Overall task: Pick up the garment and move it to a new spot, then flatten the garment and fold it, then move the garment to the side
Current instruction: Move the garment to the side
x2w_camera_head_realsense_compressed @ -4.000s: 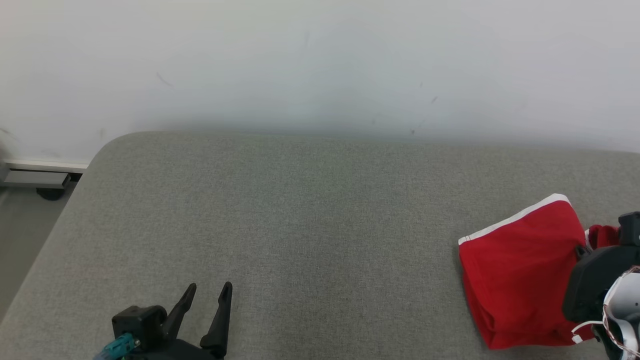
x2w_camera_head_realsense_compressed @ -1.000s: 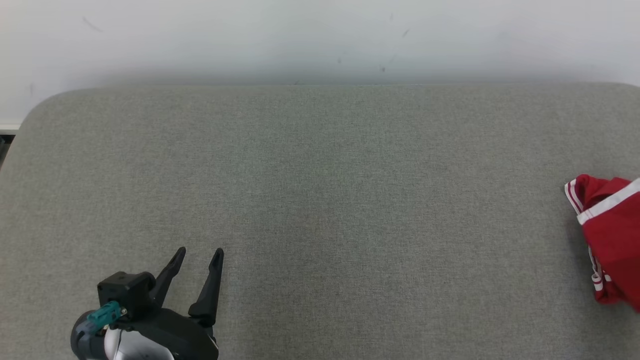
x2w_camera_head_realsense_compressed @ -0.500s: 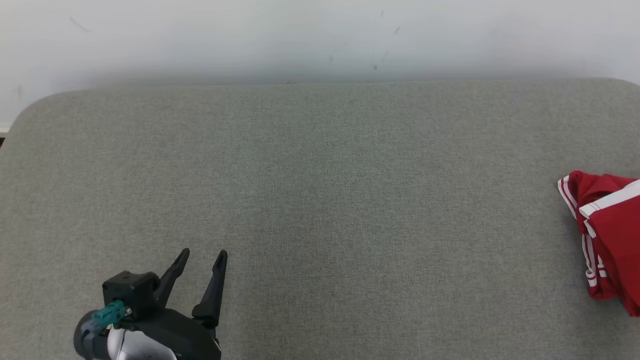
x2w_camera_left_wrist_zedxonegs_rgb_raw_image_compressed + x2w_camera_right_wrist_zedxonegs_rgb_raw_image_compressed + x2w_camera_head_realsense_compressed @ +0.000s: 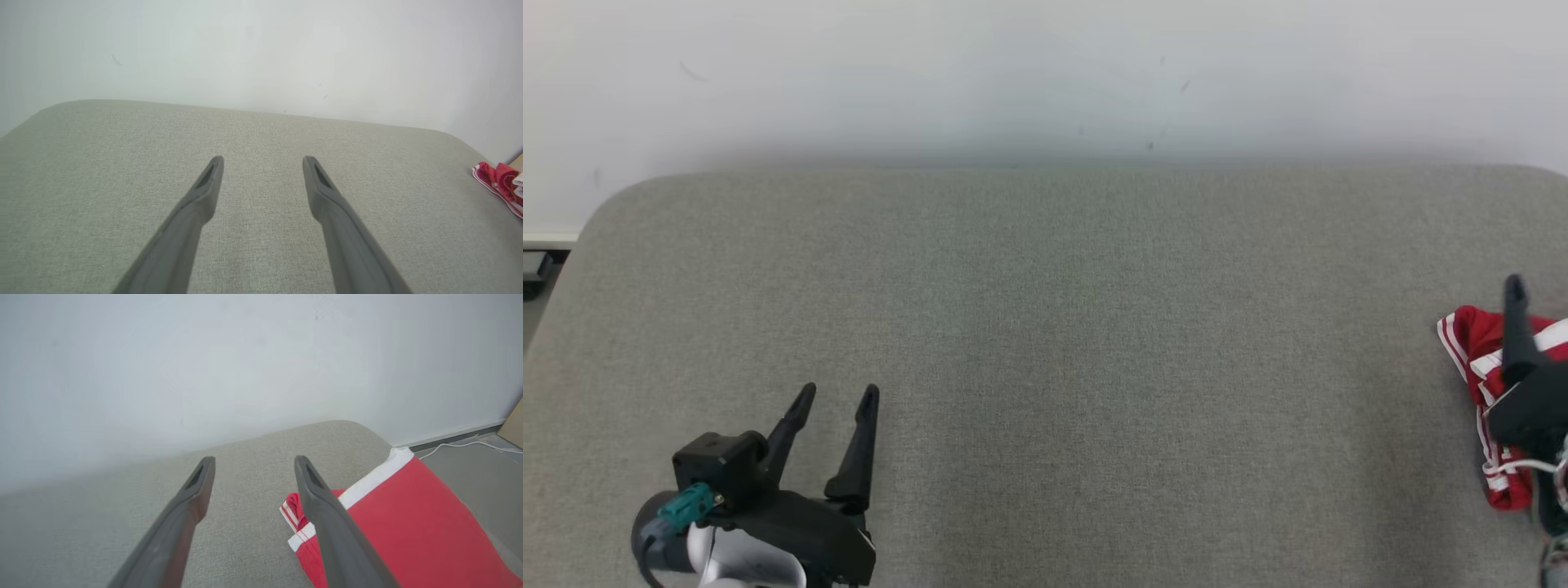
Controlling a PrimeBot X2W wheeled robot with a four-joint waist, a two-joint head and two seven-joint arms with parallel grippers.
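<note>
1. my right hand (image 4: 251,465) hangs with its fingers spread wide and nothing between them, just above the red garment (image 4: 408,522) at the 3 o'clock edge of the grey fabric surface (image 4: 1045,343).
2. the garment lies as a flat folded packet with a white band along one edge. striped trim is bunched at its 9 o'clock side in the head view. parked that far out, it reads to me as already set aside, which is the last step of the job.
3. open fingers over a resting packet suggest there is no grip left to make. i judge the next call is to lift clear without snagging the trim.
4. my left hand (image 4: 837,396) hovers at 7 o'clock, fingers likewise apart and empty, low over bare fabric and well apart from the garment. i reckon it is held out of the way because one hand suffices here.
5. the packet sits near the surface's rounded corner, with the floor and a white cable (image 4: 457,446) beyond. a careless nudge could tip it off.
</note>
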